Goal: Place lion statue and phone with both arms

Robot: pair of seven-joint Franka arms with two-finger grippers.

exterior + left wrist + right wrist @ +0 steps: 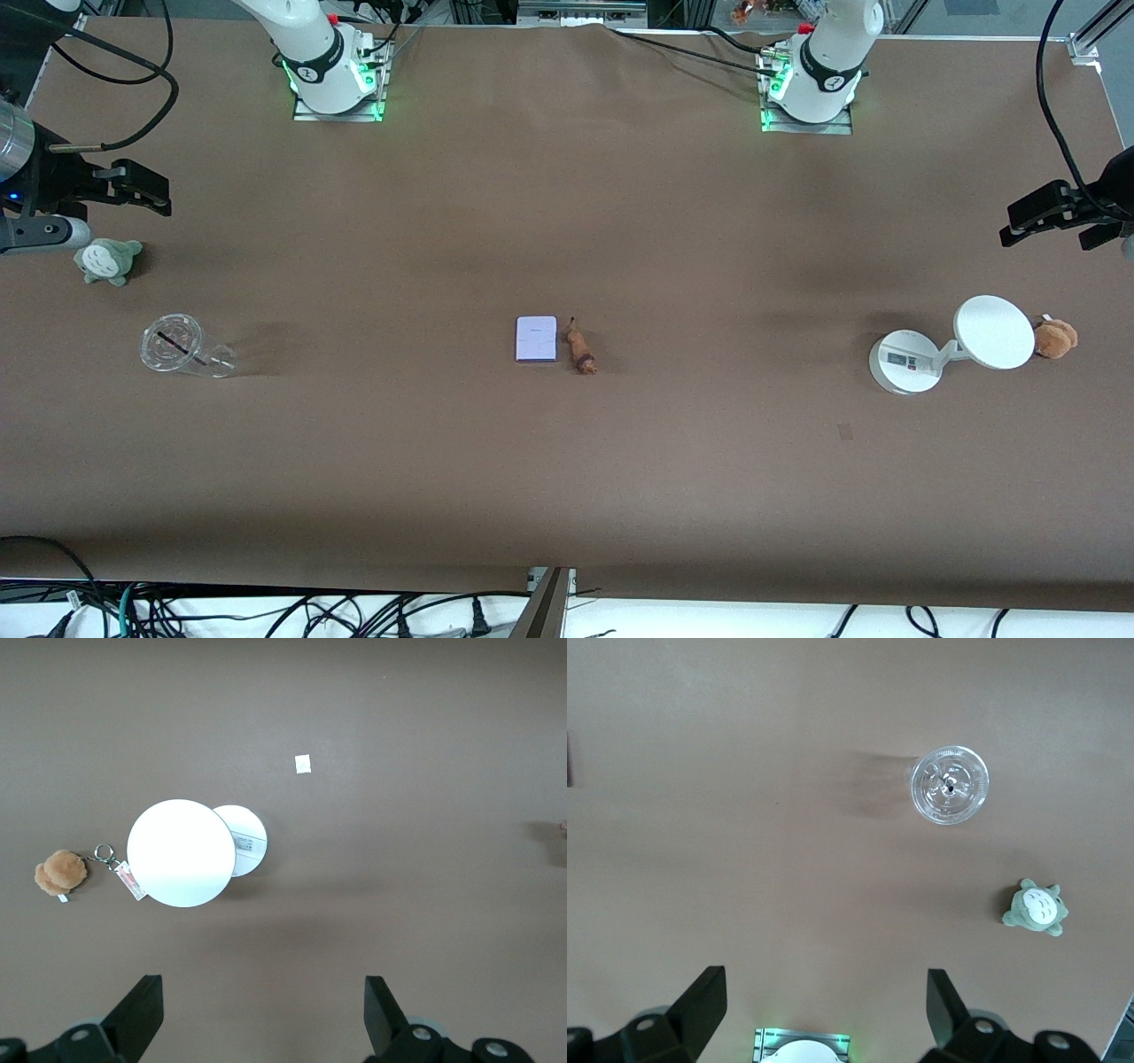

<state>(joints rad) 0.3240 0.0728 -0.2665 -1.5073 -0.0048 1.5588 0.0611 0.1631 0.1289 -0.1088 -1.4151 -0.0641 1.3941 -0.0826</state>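
Observation:
The phone point(536, 339), a small flat rectangle with a pale lavender-white face, lies in the middle of the table. The lion statue point(580, 347), a tiny tan-brown figurine, lies right beside it on the side toward the left arm's end. My left gripper point(1019, 223) point(263, 988) hangs open and empty over the left arm's end of the table, by the white stand. My right gripper point(159, 195) point(826, 983) hangs open and empty over the right arm's end, close to the green plush. Both are well away from the phone and the lion statue.
A white stand with a round disc point(994, 331) point(182, 853) and a fluffy brown plush point(1055, 338) point(60, 873) sit at the left arm's end. A clear plastic cup point(182, 346) point(950, 785) and a green plush toy point(106, 261) point(1036, 908) sit at the right arm's end.

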